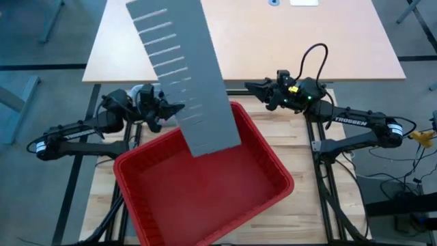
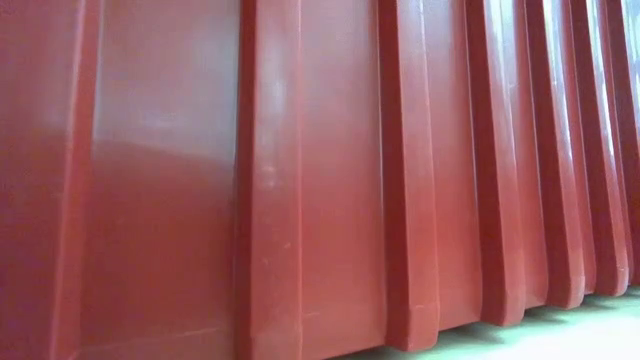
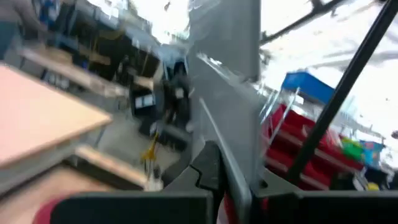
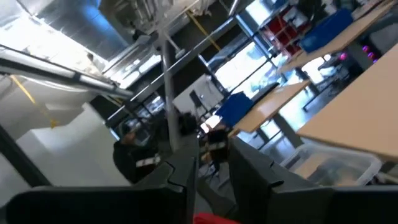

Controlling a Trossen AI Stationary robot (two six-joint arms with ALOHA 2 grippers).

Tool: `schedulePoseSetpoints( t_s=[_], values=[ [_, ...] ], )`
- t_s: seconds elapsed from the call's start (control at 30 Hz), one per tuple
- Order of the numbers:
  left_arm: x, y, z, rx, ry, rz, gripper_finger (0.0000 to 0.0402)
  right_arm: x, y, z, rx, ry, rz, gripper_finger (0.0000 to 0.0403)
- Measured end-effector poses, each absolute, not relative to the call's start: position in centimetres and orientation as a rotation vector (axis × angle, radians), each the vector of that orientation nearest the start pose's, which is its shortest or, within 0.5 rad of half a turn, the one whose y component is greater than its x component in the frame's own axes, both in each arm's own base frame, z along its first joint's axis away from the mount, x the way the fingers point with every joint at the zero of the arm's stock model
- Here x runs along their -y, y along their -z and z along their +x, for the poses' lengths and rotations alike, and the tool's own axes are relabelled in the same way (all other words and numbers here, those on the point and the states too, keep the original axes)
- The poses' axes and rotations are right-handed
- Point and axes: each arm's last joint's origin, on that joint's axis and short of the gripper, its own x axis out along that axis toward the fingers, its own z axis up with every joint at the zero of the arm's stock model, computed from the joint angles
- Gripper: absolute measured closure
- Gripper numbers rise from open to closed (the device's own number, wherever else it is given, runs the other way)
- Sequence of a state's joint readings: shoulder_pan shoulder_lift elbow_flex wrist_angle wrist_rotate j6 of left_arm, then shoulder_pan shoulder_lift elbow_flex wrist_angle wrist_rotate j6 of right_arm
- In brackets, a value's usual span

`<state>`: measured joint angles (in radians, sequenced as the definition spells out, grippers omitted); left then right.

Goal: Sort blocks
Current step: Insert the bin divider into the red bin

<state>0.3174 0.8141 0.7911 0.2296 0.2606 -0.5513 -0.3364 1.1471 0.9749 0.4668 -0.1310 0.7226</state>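
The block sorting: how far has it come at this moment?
Nothing looks sorted yet: no blocks show in any view, and the visible floor of the red plastic bin is bare. In hand: the left tool is shut on the long grey slotted divider panel. The right tool hangs beside the bin, holding nothing. All sorting remains.

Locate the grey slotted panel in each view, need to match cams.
High: grey slotted panel runs from top centre down over the red bin.
Low: not in it; only the bin's wall.
Left wrist: centre, edge-on, clamped in the left gripper.
Right wrist: not identifiable.
Shared landmark: red bin.
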Motion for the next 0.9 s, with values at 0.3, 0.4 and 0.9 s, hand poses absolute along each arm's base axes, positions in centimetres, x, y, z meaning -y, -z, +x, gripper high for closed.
schedulePoseSetpoints(
  t_s=[0.3, 0.4, 0.9],
  values=[
    [-3.7, -38.3, 15.5, -0.025, 0.086, -0.572, 0.0401, 8.4, -39.5, 23.0, 0.340, 0.077, 0.604, 0.0279],
    [-3.4, -39.9, 14.5, -0.060, 0.081, -0.552, 0.0401, 8.7, -39.9, 22.0, 0.341, 0.097, 0.586, 0.0270],
    [-2.7, -42.2, 12.7, -0.308, 0.039, -0.581, 0.0401, 9.1, -42.0, 19.3, 0.019, 0.116, 0.442, 0.0277]
  ],
)
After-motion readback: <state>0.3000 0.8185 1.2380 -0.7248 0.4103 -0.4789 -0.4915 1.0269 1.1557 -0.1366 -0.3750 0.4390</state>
